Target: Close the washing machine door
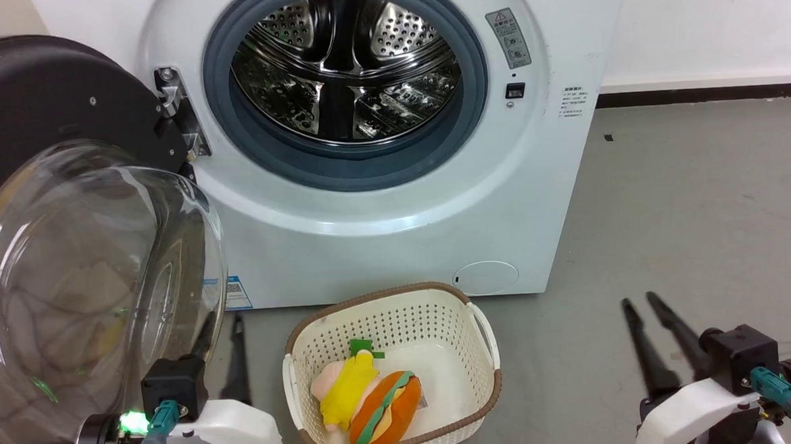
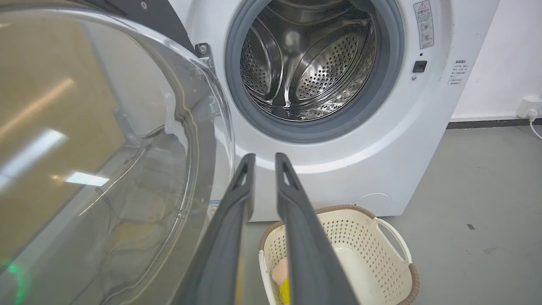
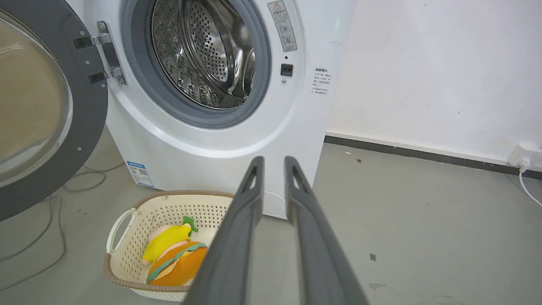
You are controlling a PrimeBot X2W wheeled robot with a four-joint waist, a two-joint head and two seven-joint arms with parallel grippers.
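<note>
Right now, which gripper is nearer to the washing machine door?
Left. The left gripper is beside the washing machine door; the right gripper is far off, past the basket.

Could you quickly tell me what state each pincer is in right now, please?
Left pincer: slightly open, holding nothing.
Right pincer: slightly open, holding nothing.

washing machine [image 1: 396,235]: 1 | washing machine door [image 1: 23,99]: 1 | drum [image 1: 346,62]: 1 | basket [image 1: 386,293]: 1 | plush toys in basket: 2, yellow toy [image 1: 346,387], burger toy [image 1: 385,408] | machine-front labels: 3, grey label [image 1: 508,38], text label [image 1: 571,102], blue sticker [image 1: 237,292] | end effectors: 2, left end effector [image 2: 264,157], right end effector [image 3: 274,160], two fingers each
</note>
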